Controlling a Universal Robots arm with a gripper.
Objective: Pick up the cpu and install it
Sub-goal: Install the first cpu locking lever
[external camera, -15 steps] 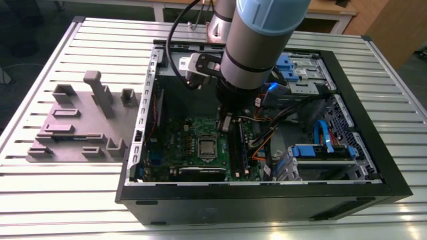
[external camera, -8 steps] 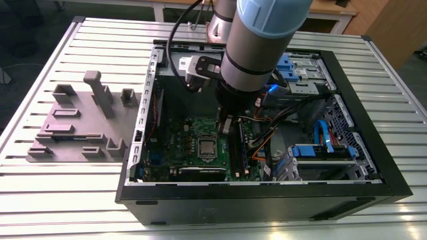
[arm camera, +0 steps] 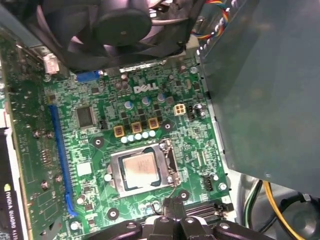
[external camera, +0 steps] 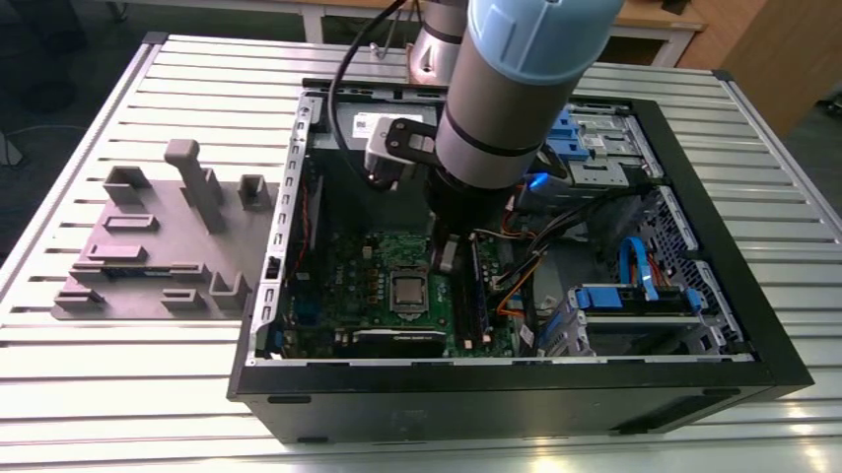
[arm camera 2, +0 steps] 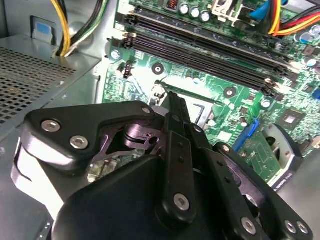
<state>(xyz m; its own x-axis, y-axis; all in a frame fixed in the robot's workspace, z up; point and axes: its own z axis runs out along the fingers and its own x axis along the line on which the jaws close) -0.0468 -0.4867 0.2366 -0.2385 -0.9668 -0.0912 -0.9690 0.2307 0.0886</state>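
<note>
The cpu point(external camera: 409, 291) lies flat in the square socket of the green motherboard point(external camera: 375, 251), inside the open computer case. In the first wrist view the cpu point(arm camera: 141, 170) shows its silver-grey top, framed by the socket's metal bracket point(arm camera: 116, 172). My gripper point(external camera: 448, 254) hangs inside the case, just above the board and beside the socket toward the exterior view's right. Its black fingers point(arm camera 2: 172, 102) are pressed together, shut with nothing between them. In the first wrist view the gripper point(arm camera: 172, 204) tips sit a short way off the socket's edge, apart from the cpu.
A grey plastic fixture block point(external camera: 158, 246) stands on the slatted table at the exterior view's left. Case walls point(external camera: 283, 227) ring the board. Memory slots point(arm camera 2: 210, 50), a black fan point(arm camera: 125, 25), a grey metal box point(arm camera: 270, 75) and coloured cables point(external camera: 520, 286) crowd around the socket.
</note>
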